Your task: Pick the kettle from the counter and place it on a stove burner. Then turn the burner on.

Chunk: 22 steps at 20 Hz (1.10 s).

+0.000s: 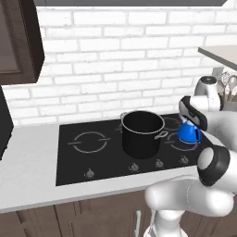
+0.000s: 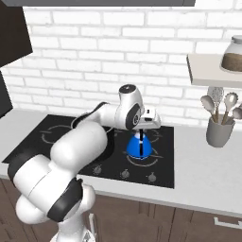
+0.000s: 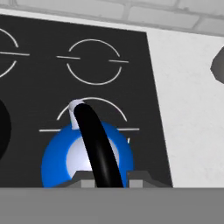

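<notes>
On the cooktop (image 2: 160, 177), the end effector (image 3: 107, 181) pinches the kettle (image 2: 139, 145) handle; no writing legible.

The kettle (image 3: 57, 159) has a glossy bright blue body, smooth as enamel, with a shiny black handle (image 3: 98, 146); the cooktop (image 1: 78, 159) is smooth black glass with thin grey lines; the pot (image 1: 142, 134) is matt black with a steel-bright rim; the tabletop (image 2: 208, 170) is smooth, pale grey and matt; the cabinet fronts (image 1: 92, 215) look like dark brown wood; the wall (image 1: 115, 60) is white brick.
</notes>
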Motion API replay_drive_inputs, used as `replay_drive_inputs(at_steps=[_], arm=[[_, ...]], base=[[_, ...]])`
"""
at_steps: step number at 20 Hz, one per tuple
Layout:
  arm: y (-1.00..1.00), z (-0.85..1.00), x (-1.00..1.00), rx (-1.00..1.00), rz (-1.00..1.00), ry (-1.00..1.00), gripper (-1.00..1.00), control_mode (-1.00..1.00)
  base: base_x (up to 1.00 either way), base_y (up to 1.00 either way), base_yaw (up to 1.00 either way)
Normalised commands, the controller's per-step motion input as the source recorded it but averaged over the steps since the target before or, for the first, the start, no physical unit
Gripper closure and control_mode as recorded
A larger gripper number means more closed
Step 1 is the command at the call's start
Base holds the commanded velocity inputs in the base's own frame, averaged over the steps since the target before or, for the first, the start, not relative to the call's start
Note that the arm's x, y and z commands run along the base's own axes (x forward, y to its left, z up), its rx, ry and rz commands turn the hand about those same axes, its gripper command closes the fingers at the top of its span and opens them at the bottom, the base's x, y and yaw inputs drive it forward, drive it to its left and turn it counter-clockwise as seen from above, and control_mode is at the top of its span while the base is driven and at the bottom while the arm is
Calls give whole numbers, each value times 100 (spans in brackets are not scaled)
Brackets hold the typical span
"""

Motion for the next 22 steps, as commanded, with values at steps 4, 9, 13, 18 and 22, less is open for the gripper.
replay_drive_inputs(at_steps=[4,9,13,18,22], arm=[[0,-23,39,-1,0,-5,100,-100],[0,-29,12,0,0,-1,100,-100],[0,-50,0,1,0,0,100,-100],[0,-39,0,3,0,-1,100,-100],[0,-9,1,1,0,-8,100,-100]], base=[[0,0,0],[0,0,0],[0,0,0],[0,0,0],[0,0,0]])
